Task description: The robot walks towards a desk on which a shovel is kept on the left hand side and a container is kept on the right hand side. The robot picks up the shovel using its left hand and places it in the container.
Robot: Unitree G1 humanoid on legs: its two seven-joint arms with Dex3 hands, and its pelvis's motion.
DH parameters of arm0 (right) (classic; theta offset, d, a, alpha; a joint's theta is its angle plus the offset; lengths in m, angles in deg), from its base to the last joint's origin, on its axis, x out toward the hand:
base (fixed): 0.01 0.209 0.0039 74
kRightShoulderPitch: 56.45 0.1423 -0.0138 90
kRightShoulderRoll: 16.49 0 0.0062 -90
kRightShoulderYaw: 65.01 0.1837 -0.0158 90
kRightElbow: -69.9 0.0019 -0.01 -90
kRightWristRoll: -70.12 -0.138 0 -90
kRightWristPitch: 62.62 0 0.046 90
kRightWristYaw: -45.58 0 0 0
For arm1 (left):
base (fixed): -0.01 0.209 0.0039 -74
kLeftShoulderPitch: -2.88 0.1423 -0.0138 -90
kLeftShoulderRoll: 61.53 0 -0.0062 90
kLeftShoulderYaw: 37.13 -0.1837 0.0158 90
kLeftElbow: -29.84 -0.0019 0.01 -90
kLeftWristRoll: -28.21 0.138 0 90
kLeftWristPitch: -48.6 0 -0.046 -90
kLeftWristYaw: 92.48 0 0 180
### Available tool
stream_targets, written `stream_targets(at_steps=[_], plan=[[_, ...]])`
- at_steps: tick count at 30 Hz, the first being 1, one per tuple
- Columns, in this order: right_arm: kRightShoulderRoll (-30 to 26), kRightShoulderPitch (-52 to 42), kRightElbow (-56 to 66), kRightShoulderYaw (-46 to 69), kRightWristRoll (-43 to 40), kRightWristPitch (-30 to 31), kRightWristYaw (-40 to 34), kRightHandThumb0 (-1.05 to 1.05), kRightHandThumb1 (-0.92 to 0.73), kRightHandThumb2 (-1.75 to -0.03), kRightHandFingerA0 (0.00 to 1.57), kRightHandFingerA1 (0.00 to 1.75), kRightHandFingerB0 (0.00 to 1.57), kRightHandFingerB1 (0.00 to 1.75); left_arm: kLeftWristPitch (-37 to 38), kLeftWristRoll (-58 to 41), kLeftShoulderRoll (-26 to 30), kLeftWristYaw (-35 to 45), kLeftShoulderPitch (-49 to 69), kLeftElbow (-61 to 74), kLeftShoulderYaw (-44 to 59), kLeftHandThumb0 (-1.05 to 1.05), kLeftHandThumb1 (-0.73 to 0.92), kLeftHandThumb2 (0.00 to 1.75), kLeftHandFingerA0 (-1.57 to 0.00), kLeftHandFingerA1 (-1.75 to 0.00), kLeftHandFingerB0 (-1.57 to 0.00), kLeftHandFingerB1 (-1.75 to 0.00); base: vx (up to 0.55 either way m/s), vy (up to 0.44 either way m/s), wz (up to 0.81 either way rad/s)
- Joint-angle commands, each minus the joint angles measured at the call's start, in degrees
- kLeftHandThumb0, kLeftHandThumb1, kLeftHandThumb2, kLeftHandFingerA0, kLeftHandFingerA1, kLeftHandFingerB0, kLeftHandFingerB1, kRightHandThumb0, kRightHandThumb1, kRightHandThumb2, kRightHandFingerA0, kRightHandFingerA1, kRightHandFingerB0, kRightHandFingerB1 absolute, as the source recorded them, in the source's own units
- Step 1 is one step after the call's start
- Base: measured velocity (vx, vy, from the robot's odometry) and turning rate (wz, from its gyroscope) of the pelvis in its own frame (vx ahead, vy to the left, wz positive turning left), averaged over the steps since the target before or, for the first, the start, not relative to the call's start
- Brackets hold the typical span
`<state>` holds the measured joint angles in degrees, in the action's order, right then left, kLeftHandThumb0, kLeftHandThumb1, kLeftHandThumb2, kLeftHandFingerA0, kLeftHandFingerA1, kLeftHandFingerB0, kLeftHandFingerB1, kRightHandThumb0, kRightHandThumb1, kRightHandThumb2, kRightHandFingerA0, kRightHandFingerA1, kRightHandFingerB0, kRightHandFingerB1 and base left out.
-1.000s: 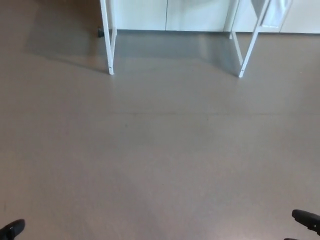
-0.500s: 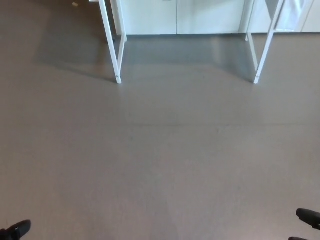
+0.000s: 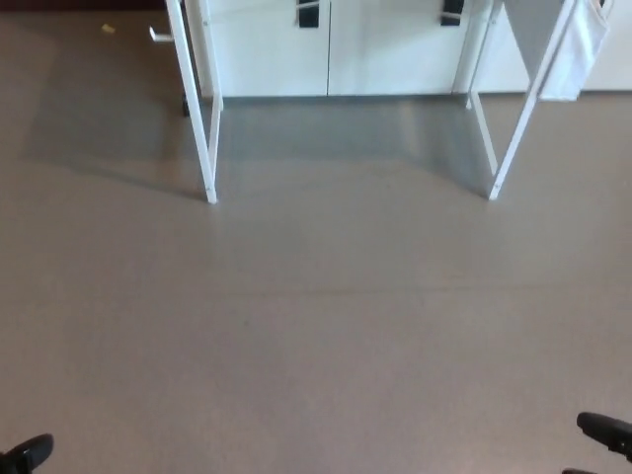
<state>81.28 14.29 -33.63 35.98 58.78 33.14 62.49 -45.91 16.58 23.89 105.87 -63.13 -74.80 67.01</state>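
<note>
A smooth grey-brown floor [image 3: 316, 326] with a dull, faintly reflective sheen fills most of the view. White painted legs [image 3: 197, 109] of a desk, seemingly metal, stand on it with a satin finish. Behind them, white cabinet doors [image 3: 326, 49] look smooth and matt, with dark handles [image 3: 308, 14]. A pale cloth [image 3: 583, 44] hangs at upper right.

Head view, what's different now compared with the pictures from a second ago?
The whole picture has shifted, so the camera moved, not the things: the white desk legs now sit lower in the frame, and more of the white cabinets behind them shows. Nothing was picked up or let go. The grey floor looks the same, and the left hand and right hand only peek in at the bottom corners as before.
</note>
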Motion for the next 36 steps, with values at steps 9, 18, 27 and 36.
stream_targets(at_steps=[9,18,27,36], plan=[[-0.6,-0.4,0.0,-0.3,0.4,-1.0,0.0,-0.41,-0.41,-0.70,0.52,0.59,0.40,0.52,0.7,0.4,0.1,-0.8,0.7,0.0,0.1,-0.43,0.65,0.60,-0.29,-0.31,-0.27,-0.30,0.33,-0.054,0.16],[-0.5,-1.6,-0.5,-0.8,1.0,-1.4,-0.7,-0.41,-0.42,-0.69,0.54,0.57,0.39,0.51,2.2,0.7,0.4,0.3,1.9,-0.9,-0.1,-0.43,0.67,0.61,-0.28,-0.31,-0.25,-0.30,0.31,-0.062,0.10],[-0.6,-2.6,-1.2,-1.5,1.7,-2.7,-0.5,-0.43,-0.41,-0.70,0.53,0.59,0.40,0.52,2.7,1.2,0.8,0.3,2.2,-1.7,-0.3,-0.43,0.68,0.61,-0.26,-0.30,-0.26,-0.30,0.34,0.127,-0.23],[-0.6,-4.5,-3.4,-1.8,2.4,-5.2,0.1,-0.45,-0.40,-0.70,0.53,0.57,0.40,0.52,4.5,2.0,0.9,0.4,5.2,-2.3,-0.9,-0.25,0.51,1.01,-0.10,-0.51,-0.10,-0.49,0.25,0.008,0.11]])
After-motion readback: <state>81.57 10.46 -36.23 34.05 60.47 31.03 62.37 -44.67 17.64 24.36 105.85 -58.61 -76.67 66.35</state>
